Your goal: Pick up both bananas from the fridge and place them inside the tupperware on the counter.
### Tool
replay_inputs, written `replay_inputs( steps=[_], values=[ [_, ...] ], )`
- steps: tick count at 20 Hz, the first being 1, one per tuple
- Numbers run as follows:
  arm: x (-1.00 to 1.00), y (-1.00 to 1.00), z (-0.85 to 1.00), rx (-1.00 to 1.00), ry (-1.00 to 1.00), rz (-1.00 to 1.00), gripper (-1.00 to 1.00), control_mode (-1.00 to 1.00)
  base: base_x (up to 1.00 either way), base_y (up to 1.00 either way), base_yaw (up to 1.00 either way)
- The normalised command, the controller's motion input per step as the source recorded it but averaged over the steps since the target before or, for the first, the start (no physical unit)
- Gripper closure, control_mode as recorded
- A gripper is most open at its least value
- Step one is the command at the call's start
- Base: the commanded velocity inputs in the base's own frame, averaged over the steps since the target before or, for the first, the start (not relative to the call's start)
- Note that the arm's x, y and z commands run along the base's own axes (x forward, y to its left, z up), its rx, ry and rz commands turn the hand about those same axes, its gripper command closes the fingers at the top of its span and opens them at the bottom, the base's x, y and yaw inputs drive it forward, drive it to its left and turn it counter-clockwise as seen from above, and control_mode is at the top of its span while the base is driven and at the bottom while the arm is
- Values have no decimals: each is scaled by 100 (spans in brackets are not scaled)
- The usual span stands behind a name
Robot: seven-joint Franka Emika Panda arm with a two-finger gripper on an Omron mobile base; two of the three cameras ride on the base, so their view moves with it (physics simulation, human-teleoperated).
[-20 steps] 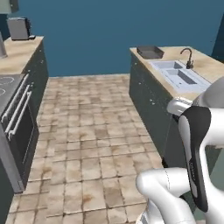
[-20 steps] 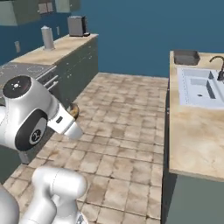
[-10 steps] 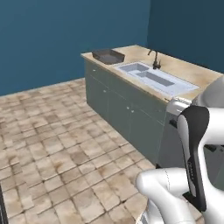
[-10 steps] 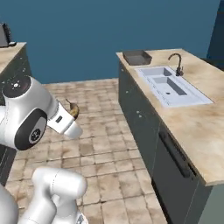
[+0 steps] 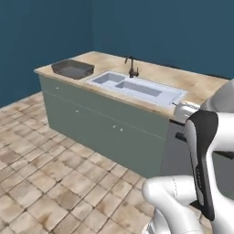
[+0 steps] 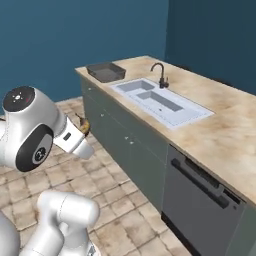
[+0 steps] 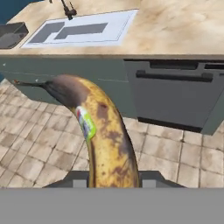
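Claw (image 7: 113,181) clamped on brown-spotted yellow banana (image 7: 103,135); carry level over beige marbled counter (image 5: 201,87), lower gently into shallow dark grey tupperware (image 5: 72,69), avoiding rim.

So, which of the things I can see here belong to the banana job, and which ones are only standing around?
Belonging to the job:
- banana, held in the shut pincer
- tupperware, at the counter's far end

Only standing around:
- sink
- tap
- dishwasher front
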Motion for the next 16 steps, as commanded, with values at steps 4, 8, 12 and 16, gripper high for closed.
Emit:
replay_inputs(
  steps=[4,8,12,16],
  values=[
    [0,0,0,0,0,0,100,100,85,100,-50],
    [0,0,0,0,0,0,100,100,72,100,-26],
    [0,0,0,0,0,0,100,100,60,100,-10],
    [0,0,0,0,0,0,100,100,68,100,-16]
  ],
)
